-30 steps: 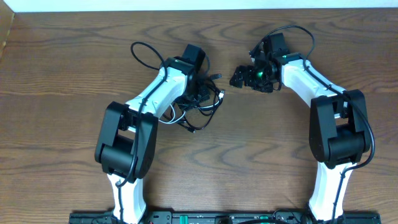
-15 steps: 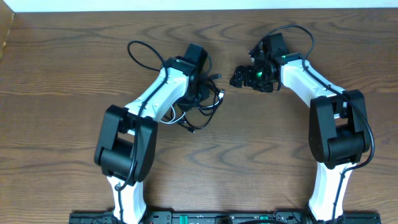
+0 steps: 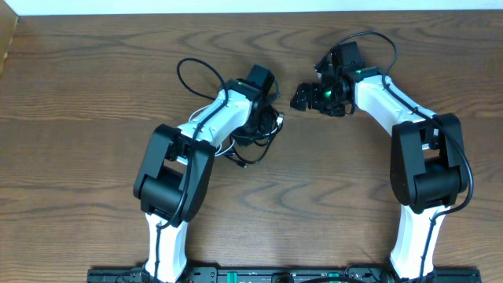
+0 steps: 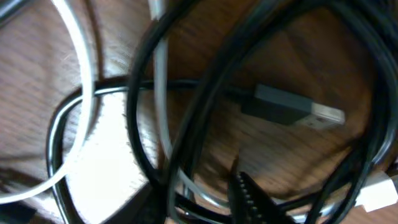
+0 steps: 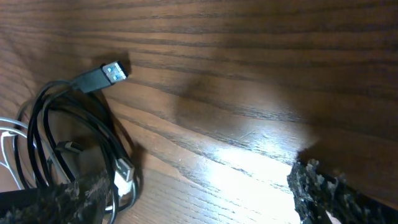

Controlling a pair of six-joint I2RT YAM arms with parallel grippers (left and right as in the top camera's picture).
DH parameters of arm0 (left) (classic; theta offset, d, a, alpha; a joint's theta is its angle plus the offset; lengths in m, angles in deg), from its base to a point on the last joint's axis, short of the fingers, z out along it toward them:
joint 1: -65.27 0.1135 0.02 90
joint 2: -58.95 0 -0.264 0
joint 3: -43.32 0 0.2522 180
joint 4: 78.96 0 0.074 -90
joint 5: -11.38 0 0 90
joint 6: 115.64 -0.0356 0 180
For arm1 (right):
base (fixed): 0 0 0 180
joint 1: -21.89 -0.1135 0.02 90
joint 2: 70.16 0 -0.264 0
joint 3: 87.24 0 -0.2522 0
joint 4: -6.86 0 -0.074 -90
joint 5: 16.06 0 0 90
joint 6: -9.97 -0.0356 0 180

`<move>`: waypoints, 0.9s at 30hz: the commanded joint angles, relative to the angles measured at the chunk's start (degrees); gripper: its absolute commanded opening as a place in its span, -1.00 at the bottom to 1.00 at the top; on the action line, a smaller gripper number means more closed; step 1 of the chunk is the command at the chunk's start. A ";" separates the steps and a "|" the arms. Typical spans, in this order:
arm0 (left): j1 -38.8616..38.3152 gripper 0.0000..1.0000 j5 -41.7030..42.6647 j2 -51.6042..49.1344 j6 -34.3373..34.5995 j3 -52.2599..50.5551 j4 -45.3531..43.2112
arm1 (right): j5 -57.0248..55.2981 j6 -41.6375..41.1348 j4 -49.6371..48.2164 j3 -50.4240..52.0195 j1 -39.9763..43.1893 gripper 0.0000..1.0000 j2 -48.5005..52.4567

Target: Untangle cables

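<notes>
Overhead, the cables [image 3: 253, 145] lie as a thin, looping black-and-white tangle on the wood-grained table [image 3: 94, 102], under the left gripper [image 3: 266, 119]; whether that claw is closed I cannot tell. The right gripper [image 3: 301, 97] is near, to their right. Left wrist: a glossy black cord [image 4: 140, 93] crosses a white cord [image 4: 160, 112] beside a flat, metal-tipped plug [image 4: 291, 107]. Right wrist: the toothed fingers [image 5: 323, 190] stand wide apart, with the cables at lower left.

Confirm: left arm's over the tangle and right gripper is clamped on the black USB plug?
Not clamped: the right wrist view shows the right gripper open, with the black USB plug lying free on the table. Left arm is over the tangle.
</notes>
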 commanded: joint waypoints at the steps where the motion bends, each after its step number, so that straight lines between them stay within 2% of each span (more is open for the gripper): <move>1: 0.61 -0.58 -1.70 -1.09 -0.31 -0.04 -0.04 | -4.52 0.28 1.20 2.10 -0.17 0.82 3.41; 3: 1.01 -0.74 -1.70 -0.55 -1.29 0.20 -0.02 | -4.50 0.28 1.20 2.10 -0.17 0.82 3.41; 6: 1.62 -0.85 -1.70 0.98 -2.84 0.72 0.00 | -4.50 0.28 1.20 2.10 -0.17 0.82 3.41; 12: 1.86 -0.85 -1.73 7.32 -8.70 0.96 -0.85 | -2.36 0.57 0.96 2.10 -0.15 0.82 3.41; 18: 1.81 -0.85 -1.66 15.23 -21.70 0.96 -2.73 | 12.04 7.48 -0.13 1.55 -0.11 0.75 1.79; 22: 1.81 -0.85 -1.66 20.09 -28.22 0.96 -5.14 | 15.39 10.01 -0.17 1.55 -0.15 0.77 -2.93; 27: 1.81 -0.85 0.13 23.82 -31.34 0.96 -7.63 | 15.52 10.82 0.04 1.55 -0.39 0.85 -10.62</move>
